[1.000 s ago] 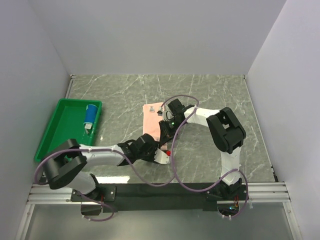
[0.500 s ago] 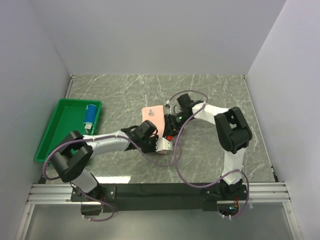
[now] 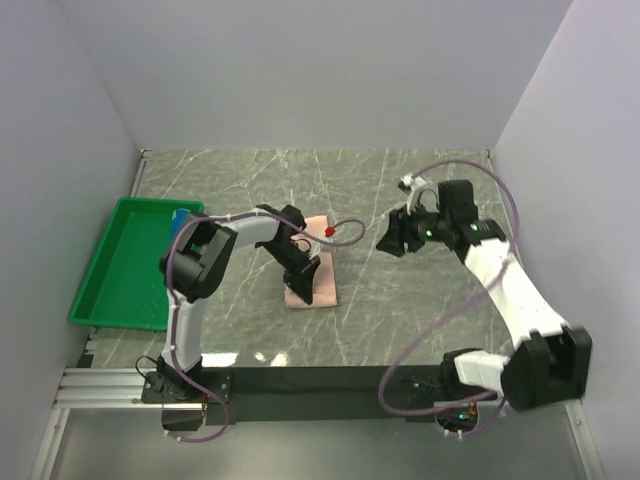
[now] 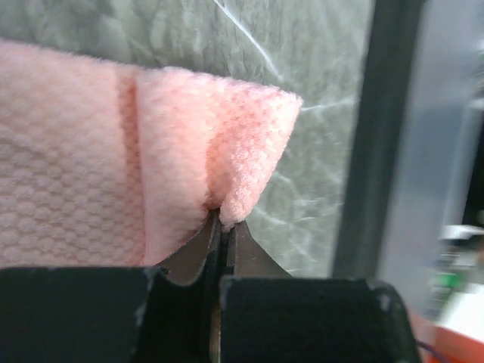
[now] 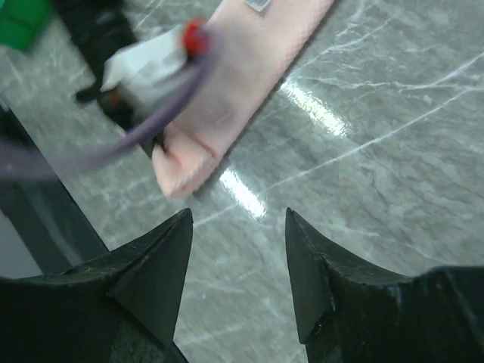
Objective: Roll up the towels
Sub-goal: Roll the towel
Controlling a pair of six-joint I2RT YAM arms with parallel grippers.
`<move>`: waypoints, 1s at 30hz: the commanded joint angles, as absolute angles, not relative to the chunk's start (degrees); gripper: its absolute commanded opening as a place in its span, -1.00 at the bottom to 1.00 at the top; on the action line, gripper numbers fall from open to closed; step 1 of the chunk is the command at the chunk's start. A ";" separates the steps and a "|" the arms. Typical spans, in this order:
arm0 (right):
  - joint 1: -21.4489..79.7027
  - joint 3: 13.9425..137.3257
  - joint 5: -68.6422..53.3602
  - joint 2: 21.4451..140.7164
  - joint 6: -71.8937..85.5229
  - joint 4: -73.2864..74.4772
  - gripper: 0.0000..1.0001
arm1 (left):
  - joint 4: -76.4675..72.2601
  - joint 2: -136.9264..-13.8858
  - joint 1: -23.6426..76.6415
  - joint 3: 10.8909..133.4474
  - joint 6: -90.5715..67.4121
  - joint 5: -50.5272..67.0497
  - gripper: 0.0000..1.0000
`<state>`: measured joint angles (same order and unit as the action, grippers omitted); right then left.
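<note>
Where the left pincer (image 4: pixel 221 227) meets the pink towel (image 4: pixel 91 197), its fingers (image 4: pixel 189 261) are pressed together on a folded corner of the cloth. The fold bulges just ahead of the tips, and the rest of the towel runs out of view to the pincer's left. From above, this pincer is mostly covered by its own wrist, so the grip cannot be made out there; the towel lies on the marble table (image 3: pixel 430 180), showing beneath and beyond it. The right pincer (image 5: pixel 238 219) hangs over bare marble, well apart from the towel, jaws parted with nothing between them. Ahead of it and to its left the towel stretches away, its white tag (image 5: pixel 259 4) cut off at the top edge. The towel's near end is blurred over by the left wrist and a purple cable (image 5: pixel 144 136).
</note>
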<state>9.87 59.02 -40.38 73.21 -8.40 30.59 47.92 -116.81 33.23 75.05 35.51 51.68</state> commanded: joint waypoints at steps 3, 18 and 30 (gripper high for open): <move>13.69 52.30 -35.43 60.75 -20.90 34.71 0.09 | 61.61 -128.22 31.03 80.15 38.58 54.32 -0.99; 47.01 56.77 -17.76 79.35 -25.31 26.29 0.05 | 61.71 -137.37 28.30 83.94 33.67 51.24 -0.91; 57.92 61.43 -13.19 96.48 -23.38 16.35 0.03 | 60.47 -136.41 22.33 78.31 32.96 49.31 -0.89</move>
